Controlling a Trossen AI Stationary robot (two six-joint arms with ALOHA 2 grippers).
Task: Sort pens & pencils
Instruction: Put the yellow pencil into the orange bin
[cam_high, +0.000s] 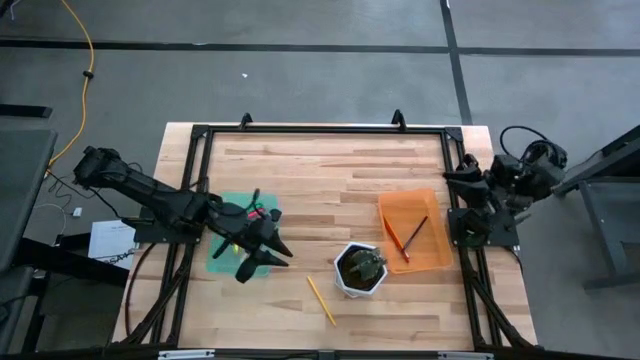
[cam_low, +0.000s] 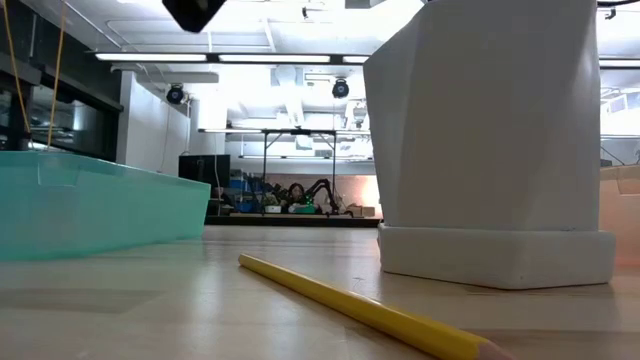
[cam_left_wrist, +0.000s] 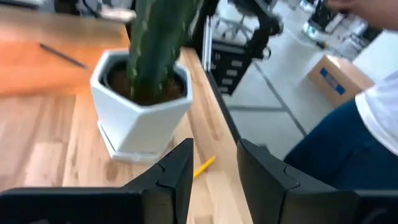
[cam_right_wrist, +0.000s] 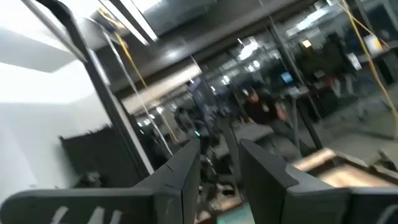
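A yellow pencil (cam_high: 321, 300) lies flat on the wooden table near its front edge, also in the low view (cam_low: 360, 310) and the left wrist view (cam_left_wrist: 204, 167). Two more pencils, a dark red-brown one (cam_high: 416, 231) and an orange one (cam_high: 395, 241), lie in the orange tray (cam_high: 432, 200). Pens, a pink one (cam_high: 256, 213) among them, lie in the green tray (cam_high: 222, 205). My left gripper (cam_high: 278, 255) hovers open over the green tray's right edge, its fingers (cam_left_wrist: 177, 168) empty and pointing toward the pot. My right gripper (cam_right_wrist: 219, 155) is open and empty at the table's right edge (cam_high: 455, 180), tipped up toward the room.
A white pot (cam_high: 358, 282) with a green cactus (cam_left_wrist: 155, 43) stands between the trays, just right of the yellow pencil. A black frame (cam_high: 320, 130) borders the table. A person in a white top (cam_left_wrist: 379, 106) and a cardboard box (cam_left_wrist: 339, 78) are beyond the table's near edge.
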